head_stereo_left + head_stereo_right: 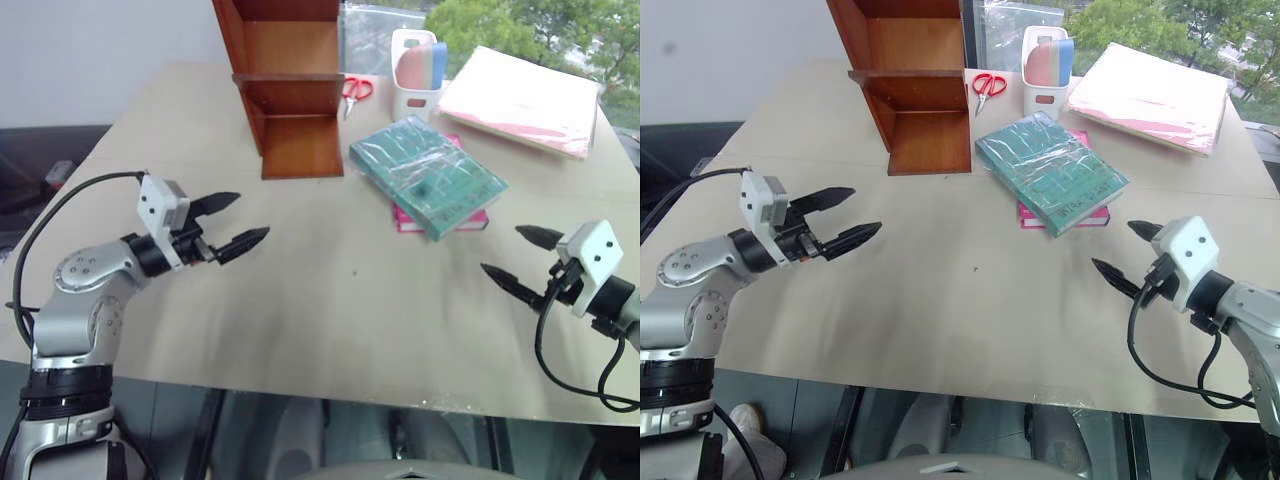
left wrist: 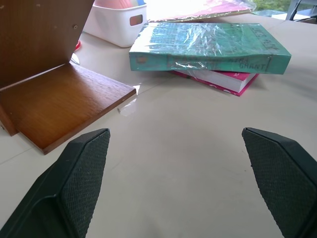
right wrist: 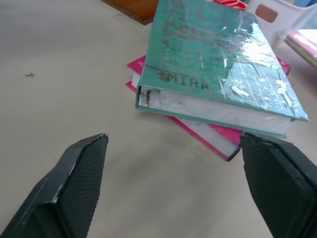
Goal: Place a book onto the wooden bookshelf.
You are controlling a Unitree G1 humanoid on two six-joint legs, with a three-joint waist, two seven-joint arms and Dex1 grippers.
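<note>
Both grippers hover low over the table with nothing in them: left gripper at 9 o'clock, right gripper at 3, fingers spread wide on each. Teal book lies flat on a magenta-pink book, around 1 o'clock, long axis running from 11 toward 5. Wooden bookshelf stands at 12, well apart from both hands.

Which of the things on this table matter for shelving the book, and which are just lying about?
Part of the job:
- teal-green book, lying on top of the pink one
- wooden bookshelf
- left gripper and right gripper, both open and holding nothing

Lying about:
- magenta-pink book
- white pen holder
- red scissors
- pale pink folder
</note>
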